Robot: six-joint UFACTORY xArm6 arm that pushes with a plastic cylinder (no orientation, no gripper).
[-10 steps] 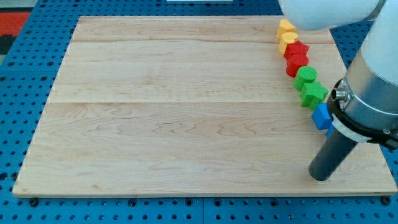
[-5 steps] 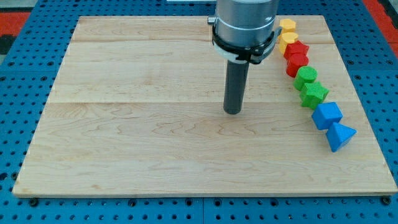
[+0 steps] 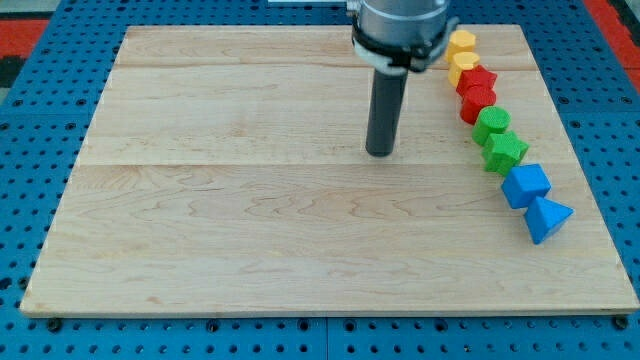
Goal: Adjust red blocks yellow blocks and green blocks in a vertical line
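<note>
My tip (image 3: 380, 153) rests on the bare wood of the desk (image 3: 220, 220), near the middle. I have no gripper, only this dark rod, so nothing opens or shuts.

All the blocks sit well apart from my tip, over at about 3 o'clock from it, in one bent row that runs down the view's right side. At the top of the row is a yellow six-sided block (image 3: 461, 41), and a yellow heart block (image 3: 463, 66) touches it just below. Next comes a red star-like block (image 3: 479, 79), then a second red block (image 3: 478, 101). Under them sits a round green block (image 3: 491, 125), then a green star-like block (image 3: 505, 151). At the end, toward 4 o'clock, are a blue cube (image 3: 525, 184) and a blue triangle block (image 3: 546, 217).
</note>
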